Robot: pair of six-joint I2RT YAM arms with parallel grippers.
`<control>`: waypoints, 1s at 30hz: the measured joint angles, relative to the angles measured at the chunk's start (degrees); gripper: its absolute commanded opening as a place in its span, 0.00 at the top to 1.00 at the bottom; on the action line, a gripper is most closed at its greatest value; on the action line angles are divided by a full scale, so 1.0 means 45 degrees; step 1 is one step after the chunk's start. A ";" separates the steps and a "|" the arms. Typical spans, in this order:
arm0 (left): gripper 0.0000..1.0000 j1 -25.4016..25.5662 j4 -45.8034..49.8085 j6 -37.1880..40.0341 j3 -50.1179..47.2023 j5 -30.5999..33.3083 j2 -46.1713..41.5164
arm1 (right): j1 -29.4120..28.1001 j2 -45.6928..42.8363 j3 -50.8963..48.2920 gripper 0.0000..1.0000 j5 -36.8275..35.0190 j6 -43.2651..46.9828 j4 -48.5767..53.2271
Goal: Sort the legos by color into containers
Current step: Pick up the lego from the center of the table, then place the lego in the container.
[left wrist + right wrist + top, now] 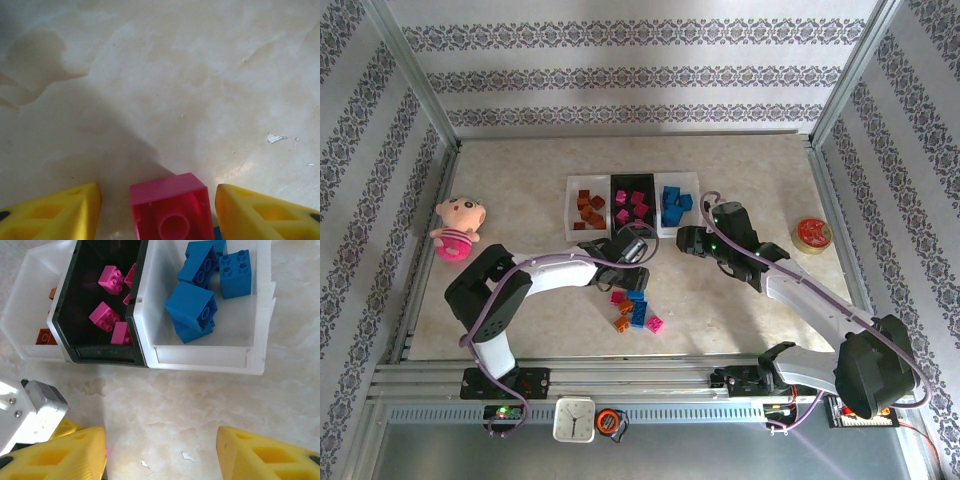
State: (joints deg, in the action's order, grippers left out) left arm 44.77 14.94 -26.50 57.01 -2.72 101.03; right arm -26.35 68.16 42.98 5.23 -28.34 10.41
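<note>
Loose legos [635, 310] on the table [520, 180] just before the three containers [200, 359]

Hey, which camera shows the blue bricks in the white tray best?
Right wrist view: the blue bricks lie close up in the white tray, studs plainly visible. The top external view shows them small, as a blue cluster in the row's rightmost tray.
</note>
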 measured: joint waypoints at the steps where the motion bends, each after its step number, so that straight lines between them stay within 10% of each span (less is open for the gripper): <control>1: 0.47 0.0029 0.0000 0.0010 0.0010 0.0010 0.0005 | 0.0000 -0.0005 0.0000 0.40 0.0000 0.0000 0.0000; 21: 0.64 -0.0155 -0.0529 0.0253 0.0495 0.1758 -0.3128 | 0.0170 -0.0452 -0.0563 0.40 0.0019 -0.0102 0.0005; 30: 0.62 -0.2487 -0.0816 0.0457 0.4522 0.1486 0.0185 | 0.0170 -0.0719 -0.0840 0.40 0.0044 -0.0311 0.0000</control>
State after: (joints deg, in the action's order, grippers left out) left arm 33.58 11.27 -24.45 77.36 3.97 101.86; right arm -25.58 64.93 39.20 5.43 -29.74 10.41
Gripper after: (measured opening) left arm 0.383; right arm 0.603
